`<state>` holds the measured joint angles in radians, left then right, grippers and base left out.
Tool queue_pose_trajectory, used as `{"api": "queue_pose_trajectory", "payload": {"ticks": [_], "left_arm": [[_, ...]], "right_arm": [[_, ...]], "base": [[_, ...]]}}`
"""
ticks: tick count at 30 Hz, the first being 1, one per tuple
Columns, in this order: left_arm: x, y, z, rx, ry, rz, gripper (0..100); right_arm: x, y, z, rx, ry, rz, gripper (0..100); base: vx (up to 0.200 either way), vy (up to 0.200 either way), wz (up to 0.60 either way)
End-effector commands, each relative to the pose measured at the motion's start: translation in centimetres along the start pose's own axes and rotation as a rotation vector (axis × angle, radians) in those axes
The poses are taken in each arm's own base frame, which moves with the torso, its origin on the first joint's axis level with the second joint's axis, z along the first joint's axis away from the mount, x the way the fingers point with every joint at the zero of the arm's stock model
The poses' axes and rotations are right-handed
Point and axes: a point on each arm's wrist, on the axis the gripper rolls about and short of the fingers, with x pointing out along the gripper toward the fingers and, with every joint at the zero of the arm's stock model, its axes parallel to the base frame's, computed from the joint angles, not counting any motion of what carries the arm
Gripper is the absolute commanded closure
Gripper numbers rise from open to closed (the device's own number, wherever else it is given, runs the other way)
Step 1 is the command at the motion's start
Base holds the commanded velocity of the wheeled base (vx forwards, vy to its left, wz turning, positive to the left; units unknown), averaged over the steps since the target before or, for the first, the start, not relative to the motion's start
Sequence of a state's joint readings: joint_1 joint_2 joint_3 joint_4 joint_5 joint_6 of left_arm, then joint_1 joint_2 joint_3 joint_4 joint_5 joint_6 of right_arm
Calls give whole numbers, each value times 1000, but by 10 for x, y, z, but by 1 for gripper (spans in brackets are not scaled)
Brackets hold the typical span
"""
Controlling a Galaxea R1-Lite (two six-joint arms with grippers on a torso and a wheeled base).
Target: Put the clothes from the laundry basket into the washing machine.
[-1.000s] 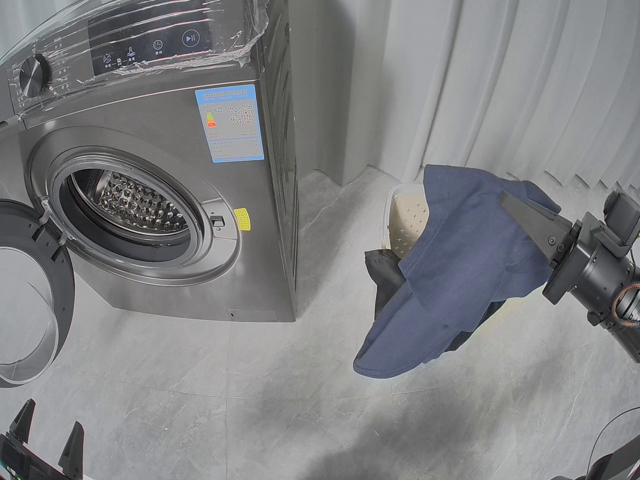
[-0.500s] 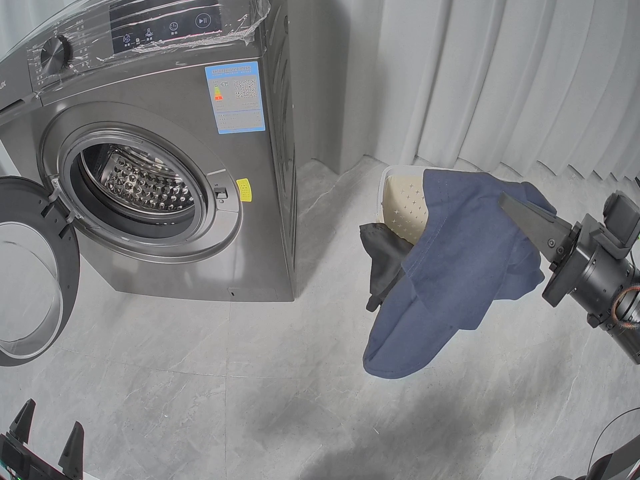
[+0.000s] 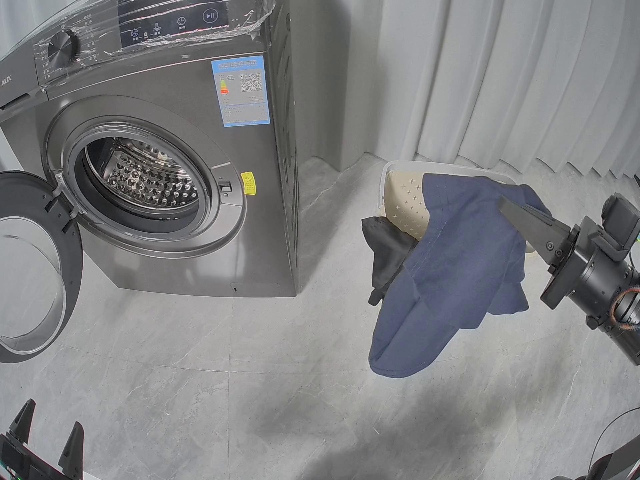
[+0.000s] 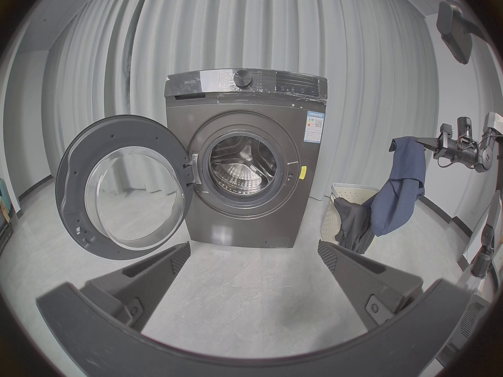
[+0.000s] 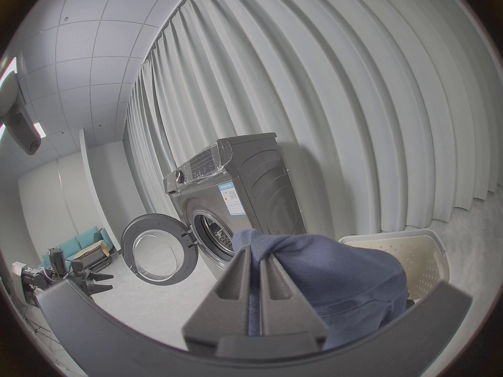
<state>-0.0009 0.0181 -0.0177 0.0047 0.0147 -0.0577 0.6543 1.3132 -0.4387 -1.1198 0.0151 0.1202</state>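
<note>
My right gripper (image 3: 508,206) is shut on a navy blue garment (image 3: 453,268), holding it up so that it drapes over the cream laundry basket (image 3: 403,198) and down toward the floor. The same pinch shows in the right wrist view, the right gripper (image 5: 255,255) closed on the navy garment (image 5: 335,278). A black garment (image 3: 385,248) hangs over the basket's front rim. The grey washing machine (image 3: 167,141) stands at the left with its round door (image 3: 30,261) swung wide and the drum (image 3: 143,181) exposed. My left gripper (image 3: 47,428) is open, low at the near left, holding nothing.
White curtains (image 3: 500,61) hang behind the basket and machine. Grey tiled floor (image 3: 253,381) lies bare between the machine and the basket. The open door juts out toward the left side of the floor.
The head view has shifted, so the machine and basket sit a little differently in the picture. The navy garment stays held in my right gripper; the left gripper has stayed open.
</note>
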Motion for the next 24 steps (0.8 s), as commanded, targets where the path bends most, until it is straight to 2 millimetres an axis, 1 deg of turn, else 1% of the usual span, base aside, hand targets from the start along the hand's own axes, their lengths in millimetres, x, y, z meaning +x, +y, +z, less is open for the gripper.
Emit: {"api": "queue_pose_trajectory", "payload": {"ticks": [1,24], "left_arm": [[0,0,-4,-1,4,2,0],[0,0,-4,-1,4,2,0]], "right_arm": [[0,0,0,1,2,1,100],[0,1,-1,2,4,5,100]], "base": [[0,200,0],[0,200,0]]}}
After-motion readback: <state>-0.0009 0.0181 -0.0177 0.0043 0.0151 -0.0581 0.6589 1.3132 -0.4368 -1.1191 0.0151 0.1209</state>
